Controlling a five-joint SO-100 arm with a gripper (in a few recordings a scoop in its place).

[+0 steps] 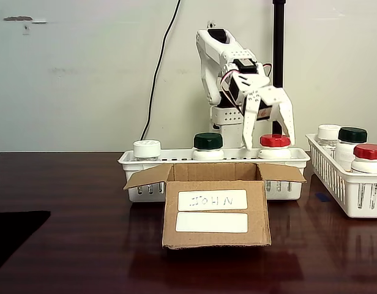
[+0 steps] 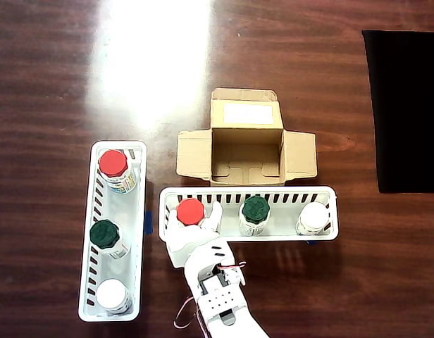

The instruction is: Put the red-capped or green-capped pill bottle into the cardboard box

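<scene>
The red-capped pill bottle stands at one end of a white slotted basket, the right end in the fixed view. My white gripper is open above it, one finger on each side of the red cap, fingertips about level with the cap. A green-capped bottle stands mid-basket. The cardboard box sits open in front of the basket, flaps spread, nothing inside it.
A white-capped bottle fills the basket's other end. A second basket holds red-, green- and white-capped bottles. A black mat lies at the table's edge. A black pole stands behind the arm.
</scene>
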